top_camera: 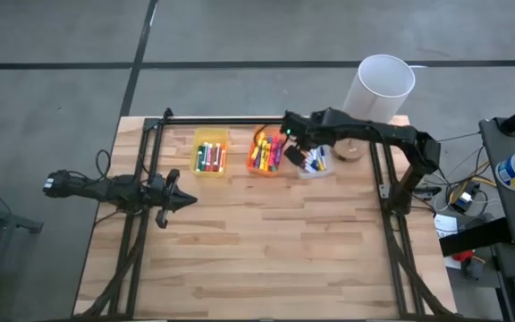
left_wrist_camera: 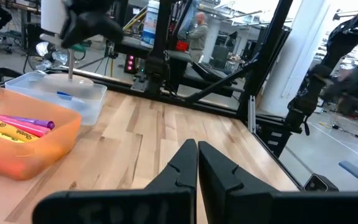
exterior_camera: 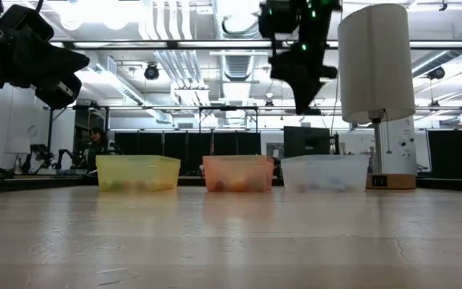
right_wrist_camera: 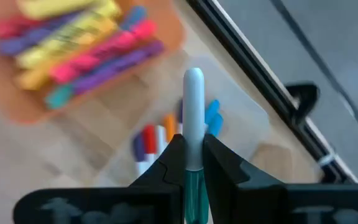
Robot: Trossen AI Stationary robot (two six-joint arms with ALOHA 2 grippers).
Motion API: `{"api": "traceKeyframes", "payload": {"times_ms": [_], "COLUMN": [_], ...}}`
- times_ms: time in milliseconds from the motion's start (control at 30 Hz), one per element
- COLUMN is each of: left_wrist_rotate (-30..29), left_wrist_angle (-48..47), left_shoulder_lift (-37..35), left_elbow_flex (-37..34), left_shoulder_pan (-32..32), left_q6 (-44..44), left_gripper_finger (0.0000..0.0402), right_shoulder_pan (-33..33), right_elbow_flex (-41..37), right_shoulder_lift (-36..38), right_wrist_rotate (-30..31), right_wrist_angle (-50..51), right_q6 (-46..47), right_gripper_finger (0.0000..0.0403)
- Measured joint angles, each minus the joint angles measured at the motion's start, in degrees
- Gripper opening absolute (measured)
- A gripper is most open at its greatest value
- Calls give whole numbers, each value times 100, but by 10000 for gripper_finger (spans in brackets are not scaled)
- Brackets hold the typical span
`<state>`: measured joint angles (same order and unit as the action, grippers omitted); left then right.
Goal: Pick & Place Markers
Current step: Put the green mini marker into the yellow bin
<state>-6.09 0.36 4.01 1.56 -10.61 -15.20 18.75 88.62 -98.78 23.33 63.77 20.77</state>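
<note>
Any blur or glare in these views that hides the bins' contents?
Right wrist view: the held marker is sharp, the orange bin behind it blurred. Low view: bright ceiling lights, translucent bin walls obscure contents. High view: evenly lit, markers readable.

Plenty of open wooden tabletop (top_camera: pixel 266 250) on the near side of the three small plastic bins: yellow (top_camera: pixel 210 153), orange (top_camera: pixel 266 154) and clear (top_camera: pixel 316 163), all in one tight row. Behind the clear bin stands a tall white cylinder (top_camera: pixel 378 88) (blocks that corner). The right arm's gripper (top_camera: pixel 293 154) hangs above the orange-to-clear bin gap, crowding it from above.
</note>
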Motion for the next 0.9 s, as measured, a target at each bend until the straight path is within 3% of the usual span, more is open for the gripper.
{"api": "traceKeyframes", "payload": {"times_ms": [233,367,567,900], "left_wrist_rotate": [0,0,0,1], "left_wrist_angle": [-2,-2,-2,-2], "left_shoulder_lift": [0,-1,-2,-2], "left_elbow_flex": [0,0,0,0], "left_shoulder_pan": [2,0,0,1], "left_q6": [0,0,0,0], "left_gripper_finger": [9,9,9,9], "right_shoulder_pan": [629,686,697,718], "right_elbow_flex": [-662,-1229,-2027,-2765], "right_shoulder_lift": [-70,-72,-72,-76], "right_wrist_rotate": [-379,-826,-861,-1011], "right_wrist_angle": [-485,-1008,-1611,-2270], "right_q6": [-62,-5,132,147], "right_gripper_finger": [26,26,26,74]}}
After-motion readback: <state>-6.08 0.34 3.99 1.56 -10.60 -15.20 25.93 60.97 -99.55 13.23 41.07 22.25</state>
